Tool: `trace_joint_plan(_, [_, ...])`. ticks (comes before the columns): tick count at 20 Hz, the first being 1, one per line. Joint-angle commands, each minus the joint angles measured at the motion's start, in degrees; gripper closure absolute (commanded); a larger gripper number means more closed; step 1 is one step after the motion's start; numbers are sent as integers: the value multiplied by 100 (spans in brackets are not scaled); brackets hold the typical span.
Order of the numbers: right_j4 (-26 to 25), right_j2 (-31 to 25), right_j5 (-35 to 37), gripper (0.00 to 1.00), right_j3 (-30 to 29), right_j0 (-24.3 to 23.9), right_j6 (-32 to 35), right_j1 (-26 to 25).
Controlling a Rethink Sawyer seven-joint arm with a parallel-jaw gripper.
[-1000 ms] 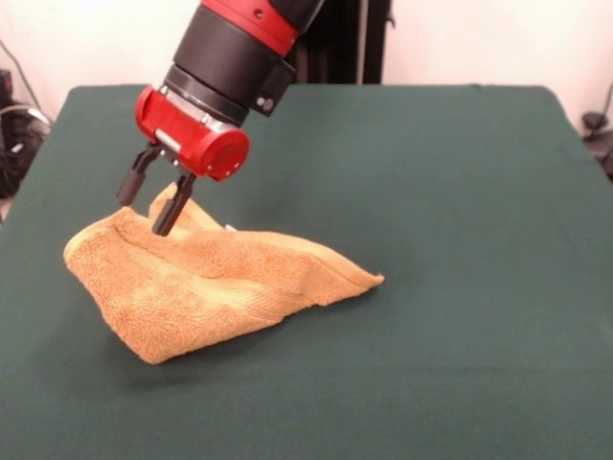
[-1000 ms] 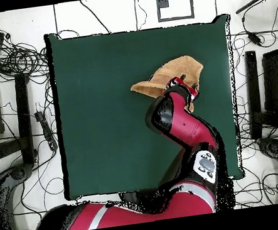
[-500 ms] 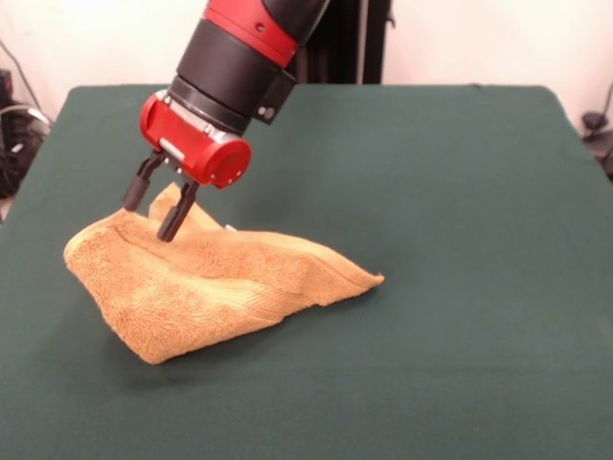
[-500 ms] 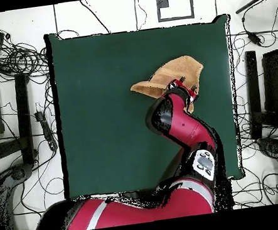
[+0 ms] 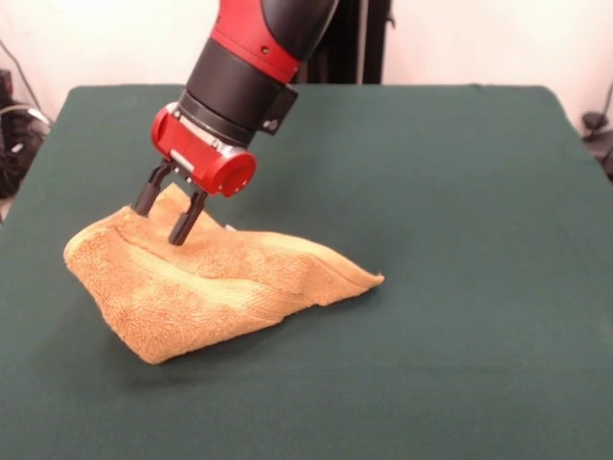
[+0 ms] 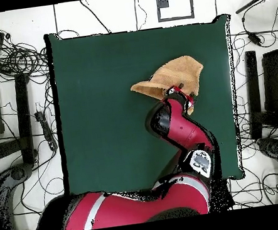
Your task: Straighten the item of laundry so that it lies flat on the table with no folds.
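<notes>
The orange-tan terry towel [image 5: 206, 287] lies folded over in a rough triangle at the left of the green table [image 5: 460, 230]. Its upper layers are bunched and raised, and one point reaches right. In the overhead view the towel [image 6: 174, 76] is at the upper right of the table [image 6: 103, 112]. My gripper [image 5: 165, 216] is open, fingers pointing down, with the tips at the towel's raised far-left fold. One fingertip [image 5: 179, 234] touches the cloth. In the overhead view the gripper [image 6: 178, 93] is at the towel's lower edge, its fingers showing past the wrist.
The table's left edge [image 5: 29, 192] is close to the towel. Cables and stands [image 6: 9, 67] lie on the floor around the table. A dark post [image 5: 359, 43] stands behind the table's far edge.
The gripper has moved slightly right and down onto the towel's raised fold, staying open. The towel has not changed shape.
</notes>
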State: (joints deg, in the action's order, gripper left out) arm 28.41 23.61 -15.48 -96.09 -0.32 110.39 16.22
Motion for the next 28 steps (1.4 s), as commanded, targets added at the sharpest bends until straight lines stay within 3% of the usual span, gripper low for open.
trace_joint_plan(1, [204, -284, 596, 0, -599, 224, 1076, -292])
trace_joint_plan(11, [-57, -336, 663, 0, -689, 36, 907, -87])
trace_joint_plan(19, [-226, -779, -162, 0, 98, -403, 969, -801])
trace_joint_plan(28, [-247, -800, -227, 0, 81, -395, 1091, -786])
